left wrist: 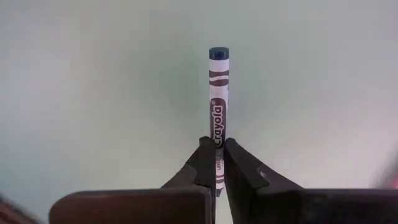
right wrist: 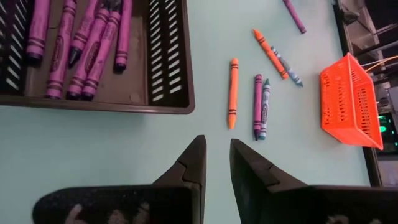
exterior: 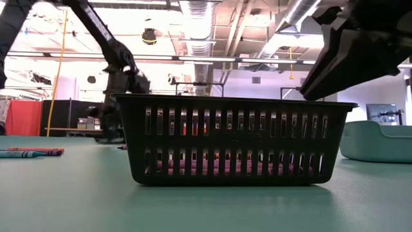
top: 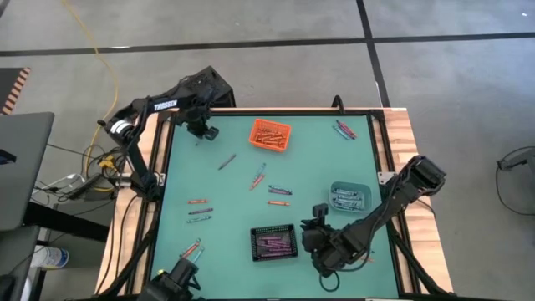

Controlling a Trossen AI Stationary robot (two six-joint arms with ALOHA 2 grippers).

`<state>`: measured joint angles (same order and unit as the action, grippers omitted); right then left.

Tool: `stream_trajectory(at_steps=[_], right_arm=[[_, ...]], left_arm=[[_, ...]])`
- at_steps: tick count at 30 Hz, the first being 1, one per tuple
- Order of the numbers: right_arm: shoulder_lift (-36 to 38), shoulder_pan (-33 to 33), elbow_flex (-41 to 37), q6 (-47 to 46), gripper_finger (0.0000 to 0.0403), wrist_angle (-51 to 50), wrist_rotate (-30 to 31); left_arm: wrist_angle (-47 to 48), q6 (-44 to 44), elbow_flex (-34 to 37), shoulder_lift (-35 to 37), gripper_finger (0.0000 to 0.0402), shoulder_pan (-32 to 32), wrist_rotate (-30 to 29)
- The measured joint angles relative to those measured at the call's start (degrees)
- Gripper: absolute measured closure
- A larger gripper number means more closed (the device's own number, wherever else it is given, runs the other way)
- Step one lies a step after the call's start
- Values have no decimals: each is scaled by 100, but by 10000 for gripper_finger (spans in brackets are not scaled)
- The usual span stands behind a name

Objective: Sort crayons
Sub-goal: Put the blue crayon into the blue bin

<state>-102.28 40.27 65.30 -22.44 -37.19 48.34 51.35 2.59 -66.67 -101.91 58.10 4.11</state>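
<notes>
My left gripper [top: 201,132] is over the far left of the green mat and is shut on a blue crayon [left wrist: 218,93]. My right gripper [top: 316,224] hovers near the front, between the black bin [top: 274,242] and the teal bin [top: 349,197]. It is open, with nothing between its fingers [right wrist: 216,162]. Loose crayons lie flat on the mat: an orange one [right wrist: 233,93], a purple one [right wrist: 257,106] and a blue one [right wrist: 265,109] ahead of the right gripper. Several more lie at the left [top: 199,211]. The black bin holds purple crayons [right wrist: 81,50]. My left gripper pinches the blue crayon near one end [left wrist: 218,138] between its two fingers. The fingers point down from above and the crayon runs along them. It sticks out past the fingertips, its flat end [left wrist: 219,53] farthest from them. I cannot tell whether that end touches the mat.
An orange bin [top: 270,135] with orange crayons stands at the far middle. A few crayons [top: 343,130] lie at the far right corner. One orange crayon [top: 191,249] lies near the front right. Black rails [top: 401,134] frame the mat.
</notes>
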Motion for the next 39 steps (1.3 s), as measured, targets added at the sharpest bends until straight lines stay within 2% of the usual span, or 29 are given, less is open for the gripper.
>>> stream_trajectory(at_steps=[5, 9, 12, 16, 21, 25, 29, 35, 39], right_arm=[[0, 122, -2, 2, 333, -14, 405], [0, 239, -2, 31, 333, -15, 803], [0, 298, 13, 34, 333, -24, 1105], [0, 375, 184, 50, 333, -48, 1550], [0, 582, 417, 63, 333, -158, 2048], [0, 817, 489, 63, 333, -181, 2191], [0, 1027, 492, 44, 333, -201, 2208], [0, 1125, 493, 0, 333, -293, 2210], [0, 1050, 494, -6, 333, -274, 2207]], left_arm=[[-285, 6, 11, 575, 399, -489, 464], [-765, 152, 2, 1018, 399, -1179, 821], [-1465, 369, -1, 1217, 400, -1839, 1012], [-2545, 554, -3, 1204, 400, -2824, 1267], [-4120, 562, -9, 860, 401, -4019, 1370], [-5058, 526, -7, 616, 401, -4679, 1366], [-4868, 522, -9, 616, 401, -5024, 1036], [-3988, 443, -9, 614, 401, -5173, -145], [-3897, 421, -9, 612, 401, -5139, -882]])
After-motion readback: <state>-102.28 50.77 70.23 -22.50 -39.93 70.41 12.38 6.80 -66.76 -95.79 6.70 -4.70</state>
